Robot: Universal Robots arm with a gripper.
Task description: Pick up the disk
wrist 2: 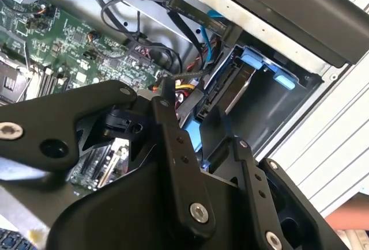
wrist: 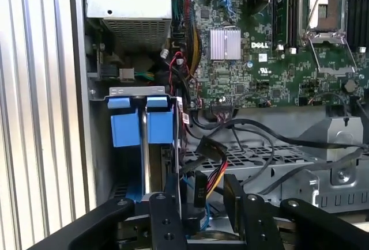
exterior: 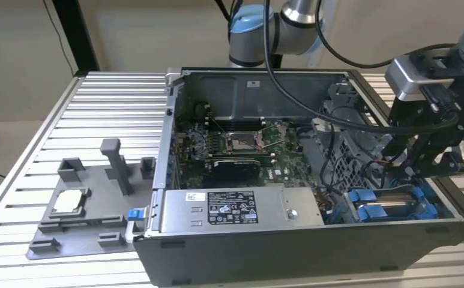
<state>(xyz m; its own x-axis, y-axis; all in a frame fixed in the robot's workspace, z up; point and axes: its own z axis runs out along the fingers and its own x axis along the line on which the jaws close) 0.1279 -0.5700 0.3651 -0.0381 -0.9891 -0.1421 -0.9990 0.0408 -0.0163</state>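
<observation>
The claw (exterior: 428,168) hangs at the right edge of the exterior view, over the lower-right corner of the open computer case (exterior: 296,252). In both wrist views its two black fingers (wrist: 167,204) stand well apart with nothing gripped between them. A bundle of coloured cables (wrist: 210,166) simply shows through the gap.

Just below it sits the disk (exterior: 388,205), in the bay at the lower right of the exterior view. Its bright blue carrier (wrist: 141,126) faces up and the silver body stands edge-on in the slot. From here I'd say claw and disk are near one another but not touching.

Left of the bay lies the long grey power-supply box (exterior: 232,207), and beyond it the green motherboard (exterior: 232,144) fills the middle of the frame. The grey parts fixture (exterior: 80,240) sits well apart at the lower left, on the slatted table (exterior: 104,102).

To my eye this is the approach, with the grasp not yet made. A grip would call for lining the fingers up over the blue carrier, keeping clear of those cables, and coming straight down into a tight bay.
</observation>
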